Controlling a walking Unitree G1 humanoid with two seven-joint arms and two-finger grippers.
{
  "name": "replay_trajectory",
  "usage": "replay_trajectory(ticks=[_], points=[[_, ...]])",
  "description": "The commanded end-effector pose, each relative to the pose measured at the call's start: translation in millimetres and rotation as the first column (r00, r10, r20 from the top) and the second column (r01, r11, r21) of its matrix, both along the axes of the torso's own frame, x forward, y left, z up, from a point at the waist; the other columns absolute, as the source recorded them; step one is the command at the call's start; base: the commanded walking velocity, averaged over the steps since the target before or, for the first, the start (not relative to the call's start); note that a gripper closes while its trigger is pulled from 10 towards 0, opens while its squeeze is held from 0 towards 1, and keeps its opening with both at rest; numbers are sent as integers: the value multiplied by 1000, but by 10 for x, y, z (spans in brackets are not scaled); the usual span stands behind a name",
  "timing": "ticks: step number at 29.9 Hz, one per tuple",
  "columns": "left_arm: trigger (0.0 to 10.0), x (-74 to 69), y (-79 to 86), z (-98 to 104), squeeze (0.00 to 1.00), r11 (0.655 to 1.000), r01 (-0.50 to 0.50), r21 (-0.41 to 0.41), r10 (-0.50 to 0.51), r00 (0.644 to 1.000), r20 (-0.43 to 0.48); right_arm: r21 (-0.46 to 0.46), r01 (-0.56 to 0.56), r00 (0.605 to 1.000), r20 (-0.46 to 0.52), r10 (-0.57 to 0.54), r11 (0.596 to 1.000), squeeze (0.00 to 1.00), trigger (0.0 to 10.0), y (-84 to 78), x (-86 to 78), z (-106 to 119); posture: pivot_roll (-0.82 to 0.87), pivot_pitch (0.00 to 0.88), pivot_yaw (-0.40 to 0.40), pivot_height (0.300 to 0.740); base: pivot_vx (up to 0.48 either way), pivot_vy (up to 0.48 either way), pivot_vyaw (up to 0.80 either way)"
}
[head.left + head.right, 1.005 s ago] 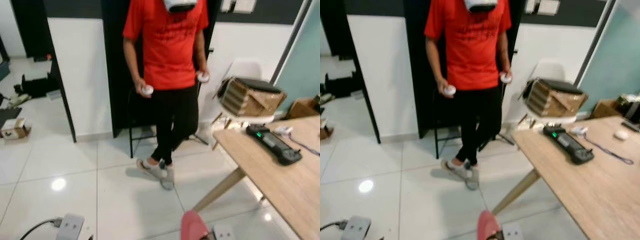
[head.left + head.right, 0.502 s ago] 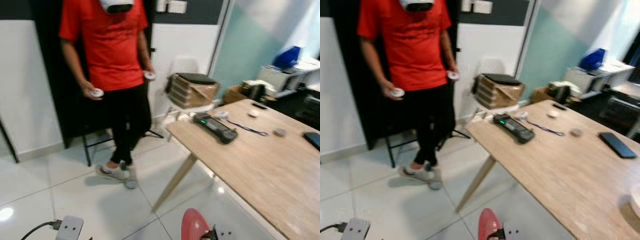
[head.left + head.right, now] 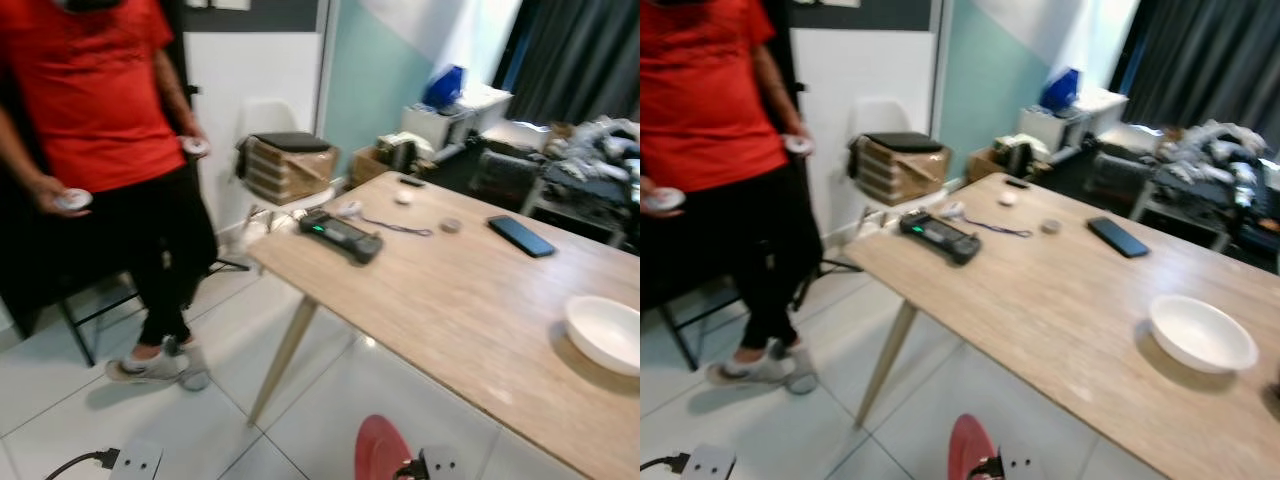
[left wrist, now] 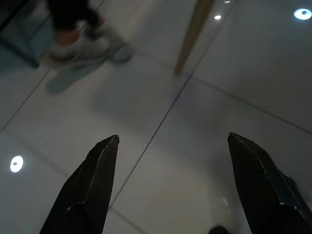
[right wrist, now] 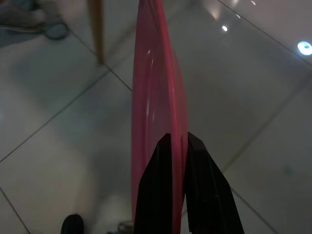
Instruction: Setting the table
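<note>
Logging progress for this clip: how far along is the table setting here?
Early. Done: a white bowl already sits on the table. In hand: the right gripper is shut on a pink plate, held edge-up over the floor, short of the table. The left gripper is open and holds nothing. Left: carrying the plate to the table and laying it down.

Wooden table (image 3: 1060,300), white bowl (image 3: 1200,333), phone (image 3: 1119,237), black controller (image 3: 940,236)

The table (image 3: 1060,300) is pale matt wood grain. White floor tiles (image 3: 330,400) are glossy, mirroring lamps. The pink plate (image 5: 156,122) looks like smooth, shiny plastic; the white bowl (image 3: 1200,333) seems glazed.
</note>
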State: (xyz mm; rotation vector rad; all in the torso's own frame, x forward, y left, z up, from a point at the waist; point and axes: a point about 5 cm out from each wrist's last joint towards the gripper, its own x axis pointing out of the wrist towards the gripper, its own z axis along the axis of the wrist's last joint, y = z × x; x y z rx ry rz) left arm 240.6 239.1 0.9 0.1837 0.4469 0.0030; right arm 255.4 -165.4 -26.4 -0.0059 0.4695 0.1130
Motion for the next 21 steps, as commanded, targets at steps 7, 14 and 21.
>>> replay_trajectory(ticks=[7, 14, 21], points=[[10000, -38, -6, -47, 0, 1000, 12, 7, -12, 1000, -25, -9, 18, 1000, -13, -18, 1000, 0, 10000, -60, -25, -20, 71, 78, 34, 740, 0, 0, -800], [10000, -36, -6, -52, 0, 1000, 13, 8, -13, 1000, -26, -10, 19, 1000, -12, -19, 1000, 0, 10000, -64, -24, -20, 70, 74, 34, 740, 0, 0, -800], [10000, -36, -9, -59, 0, 1000, 15, 8, -15, 1000, -28, -12, 19, 1000, -14, -20, 1000, 0, 10000, -71, -26, -22, 68, 73, 35, 740, 0, 0, -800]])
